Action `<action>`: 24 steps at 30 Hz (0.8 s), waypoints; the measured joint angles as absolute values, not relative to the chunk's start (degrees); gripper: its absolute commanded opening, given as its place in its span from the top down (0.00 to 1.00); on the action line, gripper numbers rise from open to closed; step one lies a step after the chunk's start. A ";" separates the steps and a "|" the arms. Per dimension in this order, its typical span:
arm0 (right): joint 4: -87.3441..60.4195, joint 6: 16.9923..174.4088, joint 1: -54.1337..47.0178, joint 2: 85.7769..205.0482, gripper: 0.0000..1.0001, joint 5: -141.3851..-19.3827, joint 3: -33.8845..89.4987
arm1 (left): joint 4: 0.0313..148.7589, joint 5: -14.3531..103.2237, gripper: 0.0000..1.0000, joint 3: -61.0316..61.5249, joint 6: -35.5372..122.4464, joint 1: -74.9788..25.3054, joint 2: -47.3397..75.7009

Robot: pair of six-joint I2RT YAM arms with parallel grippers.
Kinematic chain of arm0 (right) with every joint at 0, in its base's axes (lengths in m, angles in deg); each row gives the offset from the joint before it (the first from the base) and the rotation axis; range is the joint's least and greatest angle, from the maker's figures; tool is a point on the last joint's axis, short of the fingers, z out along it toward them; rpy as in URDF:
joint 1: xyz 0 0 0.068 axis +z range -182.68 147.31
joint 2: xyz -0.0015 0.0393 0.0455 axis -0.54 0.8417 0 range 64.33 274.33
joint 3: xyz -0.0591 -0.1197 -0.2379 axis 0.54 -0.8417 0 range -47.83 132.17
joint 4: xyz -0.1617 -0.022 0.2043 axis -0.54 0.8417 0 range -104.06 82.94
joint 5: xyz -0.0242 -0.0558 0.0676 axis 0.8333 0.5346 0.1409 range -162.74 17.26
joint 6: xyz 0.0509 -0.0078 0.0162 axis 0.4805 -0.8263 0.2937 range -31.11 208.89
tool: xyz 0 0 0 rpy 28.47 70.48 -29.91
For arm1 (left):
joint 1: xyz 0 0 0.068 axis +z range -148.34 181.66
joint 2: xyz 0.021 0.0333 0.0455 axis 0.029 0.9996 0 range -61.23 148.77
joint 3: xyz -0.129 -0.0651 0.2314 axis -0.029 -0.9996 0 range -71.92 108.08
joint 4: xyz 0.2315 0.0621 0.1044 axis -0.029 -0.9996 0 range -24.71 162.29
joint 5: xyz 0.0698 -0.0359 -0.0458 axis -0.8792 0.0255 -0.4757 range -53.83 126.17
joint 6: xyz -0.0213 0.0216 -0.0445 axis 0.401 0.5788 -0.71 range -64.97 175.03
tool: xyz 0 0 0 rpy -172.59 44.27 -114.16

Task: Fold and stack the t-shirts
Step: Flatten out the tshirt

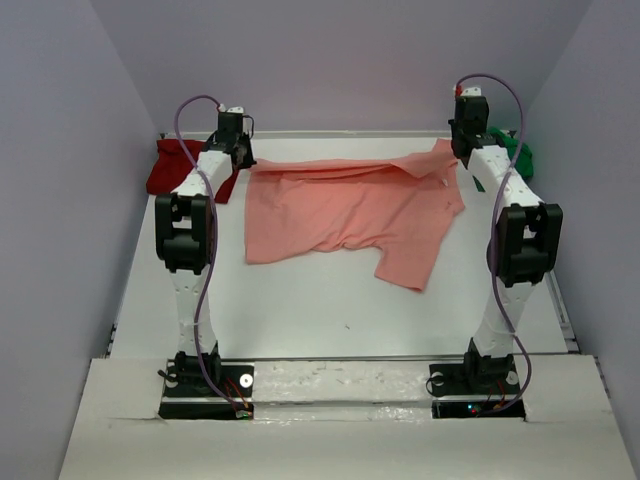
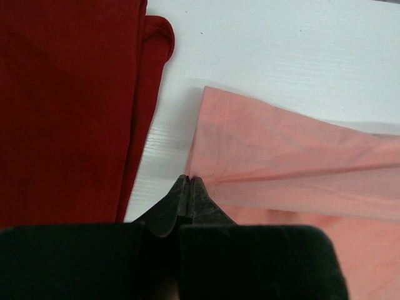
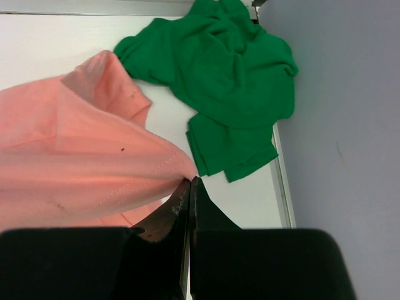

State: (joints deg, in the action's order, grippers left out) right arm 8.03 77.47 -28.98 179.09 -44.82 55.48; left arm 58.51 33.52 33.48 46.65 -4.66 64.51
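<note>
Fingers of left gripper (image 2: 189, 180) clamped on far-left corner of salmon-pink shirt (image 1: 340, 212); right gripper (image 3: 190, 181) clamped on far-right corner, likely to hold edge taut for fold. Shirt spread mid table (image 1: 330, 310); dark red shirt (image 2: 69, 106) far left, green shirt (image 3: 219, 69) far right

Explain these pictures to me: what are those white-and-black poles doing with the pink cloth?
Those are two robot arms bolted at the near edge of a white table. The wide picture looks down from above and behind them. The other two come from a camera on each wrist; the dark shape at the bottom is that arm's gripper. The left gripper and right gripper are both shut, each pinching the far edge of the salmon-pink t-shirt spread between them. A dark red t-shirt lies far left, a crumpled green t-shirt far right.
</note>
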 measured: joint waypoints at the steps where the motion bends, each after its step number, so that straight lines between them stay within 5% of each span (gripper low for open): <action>1: 8.01 77.60 -29.70 179.09 1.00 -44.82 55.50 | 58.45 33.52 1.00 33.48 46.67 -4.66 64.51; 12: 9.21 77.53 -30.99 177.34 1.00 -47.31 60.05 | 55.52 33.47 1.00 33.77 46.61 -5.08 60.90; 24: 11.22 74.14 -24.00 149.72 1.00 -48.30 66.54 | 49.94 34.20 1.00 41.64 48.79 -8.66 26.08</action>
